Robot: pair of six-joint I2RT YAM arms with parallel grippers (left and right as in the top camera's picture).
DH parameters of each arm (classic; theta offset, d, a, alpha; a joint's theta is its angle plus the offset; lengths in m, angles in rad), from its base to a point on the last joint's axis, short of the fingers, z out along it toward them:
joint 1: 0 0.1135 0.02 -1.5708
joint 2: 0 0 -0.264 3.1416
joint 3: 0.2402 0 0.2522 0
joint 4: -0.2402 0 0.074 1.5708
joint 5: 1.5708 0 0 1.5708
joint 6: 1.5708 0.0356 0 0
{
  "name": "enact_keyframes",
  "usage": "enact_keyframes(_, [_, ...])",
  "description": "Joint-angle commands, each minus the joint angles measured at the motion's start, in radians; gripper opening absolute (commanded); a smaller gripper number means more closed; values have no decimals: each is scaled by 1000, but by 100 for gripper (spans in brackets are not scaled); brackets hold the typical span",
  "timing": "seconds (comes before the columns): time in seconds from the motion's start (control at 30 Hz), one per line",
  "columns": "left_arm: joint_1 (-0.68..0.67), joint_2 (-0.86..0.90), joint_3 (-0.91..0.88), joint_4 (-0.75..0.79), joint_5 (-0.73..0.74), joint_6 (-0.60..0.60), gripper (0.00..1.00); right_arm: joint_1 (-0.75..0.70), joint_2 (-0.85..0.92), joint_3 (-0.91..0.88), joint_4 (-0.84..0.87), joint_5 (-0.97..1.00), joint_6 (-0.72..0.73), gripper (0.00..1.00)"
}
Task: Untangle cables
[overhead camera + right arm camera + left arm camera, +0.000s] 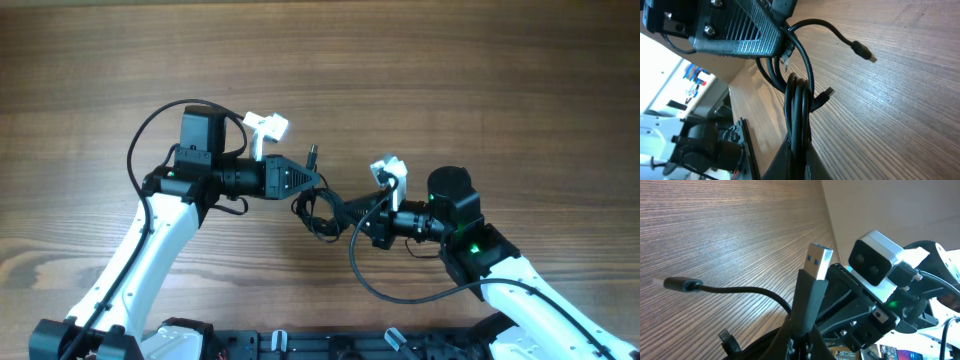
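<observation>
The cables (pixel 318 208) form a small black knotted bundle between my two grippers at mid-table. My left gripper (pixel 318 181) is shut on one cord just below its USB plug (pixel 819 260), which stands upright with a blue insert. Another cord runs off left to a plug end (pixel 680 284) in the air above the wood. My right gripper (pixel 346 213) is shut on several parallel strands of the cables (pixel 799 107), which rise from its fingers toward the left gripper (pixel 740 30). Two loose plug ends (pixel 865 51) (pixel 826 95) hang out to the right.
The table (pixel 480 70) is bare brown wood. A thick black arm wire (pixel 390 290) loops in front of the right arm, and another (pixel 140 140) arcs over the left arm. A black frame (pixel 300 345) runs along the near edge.
</observation>
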Motion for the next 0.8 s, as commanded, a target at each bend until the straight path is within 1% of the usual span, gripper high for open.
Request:
enact_keyframes(0.0, [29,-8,13,12,-60,18,4,6,-5,3,-14,-16,66,5])
enact_keyframes(0.03, [58,-8,13,22,-101,-12,4,6,-5,3,-36,-15,76,5])
enact_keyframes(0.13, [157,-8,13,33,-276,-198,4,6,-5,3,-126,23,101,4])
enact_keyframes(0.2, [213,-8,13,33,-340,-290,4,6,-5,3,-153,29,105,5])
enact_keyframes(0.27, [257,-8,13,29,-377,-350,4,6,-5,3,-156,30,126,5])
enact_keyframes(0.33, [272,-8,13,14,-437,-357,4,6,-5,3,-157,29,127,5])
enact_keyframes(0.37, [273,-8,13,-9,-499,-376,4,6,-5,3,-157,23,126,5])
enact_keyframes(0.4, [273,-7,13,-45,-589,-430,4,6,-5,3,-157,21,127,5])
enact_keyframes(0.47, [272,-7,13,-106,-711,-497,4,6,-5,3,-157,14,128,5])
enact_keyframes(0.5, [272,-7,13,-122,-731,-509,11,6,-5,3,-156,14,127,5])
enact_keyframes(0.57, [270,-7,13,-130,-724,-509,34,6,-5,3,-152,15,127,5])
enact_keyframes(0.63, [263,-7,13,-137,-716,-509,60,6,-5,3,-140,23,149,4])
enact_keyframes(0.67, [259,-7,13,-138,-709,-509,77,6,-5,3,-135,36,175,5])
enact_keyframes(0.7, [251,-7,13,-138,-671,-508,93,6,-5,3,-129,48,201,5])
enact_keyframes(0.73, [241,-7,13,-140,-612,-489,100,6,-5,3,-118,52,206,5])
enact_keyframes(0.77, [230,-7,13,-139,-557,-447,100,6,-5,3,-108,53,206,5])
